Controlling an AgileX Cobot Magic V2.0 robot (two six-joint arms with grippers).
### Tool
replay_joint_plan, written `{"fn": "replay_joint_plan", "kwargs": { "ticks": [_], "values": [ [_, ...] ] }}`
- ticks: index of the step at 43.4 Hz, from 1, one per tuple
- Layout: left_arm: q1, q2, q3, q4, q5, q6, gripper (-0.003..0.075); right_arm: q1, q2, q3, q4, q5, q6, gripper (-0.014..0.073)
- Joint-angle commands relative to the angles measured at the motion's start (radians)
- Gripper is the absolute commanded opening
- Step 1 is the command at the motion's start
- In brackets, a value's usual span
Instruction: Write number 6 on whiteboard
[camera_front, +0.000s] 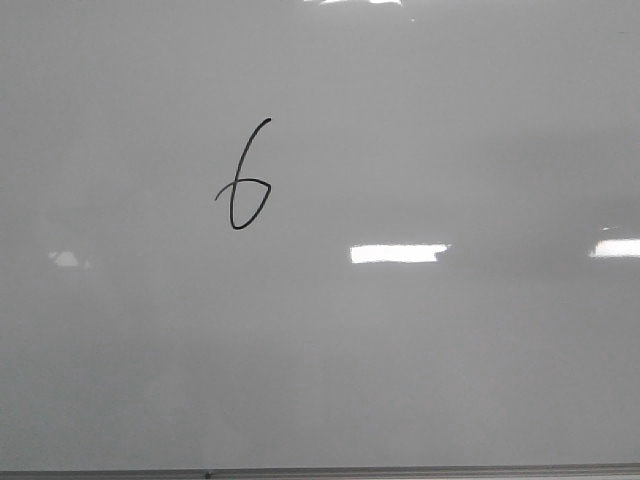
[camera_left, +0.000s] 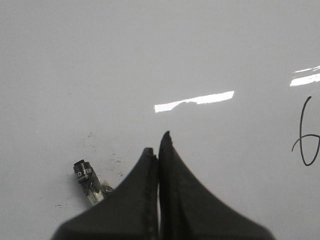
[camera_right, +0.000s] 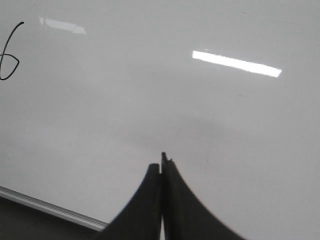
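Observation:
The whiteboard (camera_front: 420, 360) fills the front view, glossy and pale grey. The number 6 (camera_front: 243, 178) is drawn on it in thin black line, upper left of centre, with a pointed closed loop and a short tail to the left. It also shows at the edge of the left wrist view (camera_left: 306, 135) and of the right wrist view (camera_right: 10, 52). My left gripper (camera_left: 157, 142) is shut, its jaws pressed together with nothing between the tips. My right gripper (camera_right: 160, 162) is shut and empty. Neither gripper shows in the front view.
A black marker end (camera_left: 84, 175) sticks out from behind my left finger; I cannot tell whether it lies on the board. Small ink specks (camera_left: 116, 160) dot the board near it. The grey frame strip (camera_right: 50, 210) runs close to my right gripper. Bright light reflections (camera_front: 398, 253) lie on the board.

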Motion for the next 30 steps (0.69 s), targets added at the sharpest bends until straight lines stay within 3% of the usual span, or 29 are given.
{"fn": "replay_joint_plan", "kwargs": {
  "ticks": [1,30],
  "values": [
    [-0.008,0.007,-0.03,0.0,-0.077,-0.001,-0.002,-0.007,0.006,-0.029,0.004,-0.082,0.002,-0.006],
    [0.004,-0.042,0.011,0.02,-0.076,-0.001,-0.002,-0.007,0.006,-0.029,0.004,-0.082,0.002,-0.006]
  ]
}}
